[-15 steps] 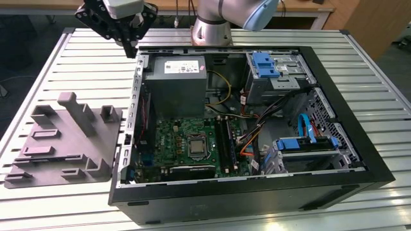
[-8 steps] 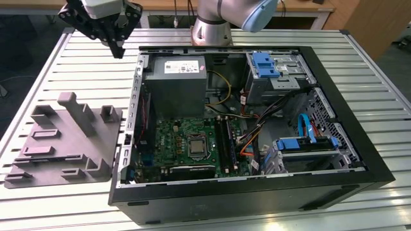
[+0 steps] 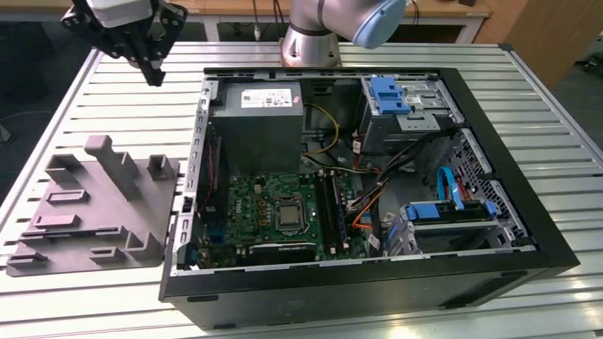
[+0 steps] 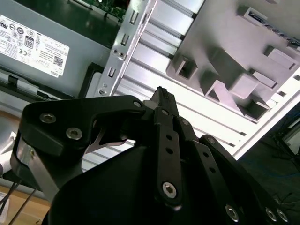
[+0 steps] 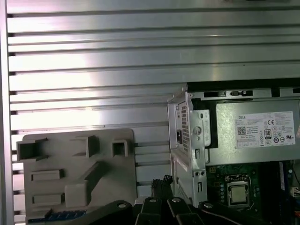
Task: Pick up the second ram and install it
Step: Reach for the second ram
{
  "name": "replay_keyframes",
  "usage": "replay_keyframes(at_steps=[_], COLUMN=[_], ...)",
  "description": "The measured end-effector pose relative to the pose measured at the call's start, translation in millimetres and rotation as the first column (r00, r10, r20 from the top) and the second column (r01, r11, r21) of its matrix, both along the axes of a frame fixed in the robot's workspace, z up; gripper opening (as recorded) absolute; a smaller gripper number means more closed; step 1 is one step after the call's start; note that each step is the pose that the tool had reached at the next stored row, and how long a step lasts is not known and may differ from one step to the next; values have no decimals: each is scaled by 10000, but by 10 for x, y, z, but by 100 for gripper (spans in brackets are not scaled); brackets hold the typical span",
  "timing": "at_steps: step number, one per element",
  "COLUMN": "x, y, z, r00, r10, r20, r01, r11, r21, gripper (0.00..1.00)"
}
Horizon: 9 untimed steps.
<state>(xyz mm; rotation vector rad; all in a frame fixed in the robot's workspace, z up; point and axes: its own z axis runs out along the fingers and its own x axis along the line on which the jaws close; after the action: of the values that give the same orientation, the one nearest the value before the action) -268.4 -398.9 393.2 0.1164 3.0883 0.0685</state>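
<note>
The second ram is a thin bluish strip lying in a slot at the near end of the grey holder block in the first wrist view. My gripper hangs high over the slatted table, beyond the holder block and off the open computer case's far corner on the exterior view's left. Its black fingers meet at the tips with nothing between them, so it is shut and empty. The motherboard lies inside the case, with long dark memory slots beside the processor socket.
A grey power supply fills the case's far corner on the exterior view's left. Blue drive brackets and loose cables sit on the exterior view's right. The arm's base stands behind the case. The case's metal walls rise around the motherboard.
</note>
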Motion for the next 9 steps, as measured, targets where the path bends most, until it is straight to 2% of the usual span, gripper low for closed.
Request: replay_keyframes(at_steps=[9], x=[-338], y=[0], z=[-1], r00=[10000], r10=[1], r20=[34], r01=[-1], r11=[10000], r21=[-1], gripper=[10])
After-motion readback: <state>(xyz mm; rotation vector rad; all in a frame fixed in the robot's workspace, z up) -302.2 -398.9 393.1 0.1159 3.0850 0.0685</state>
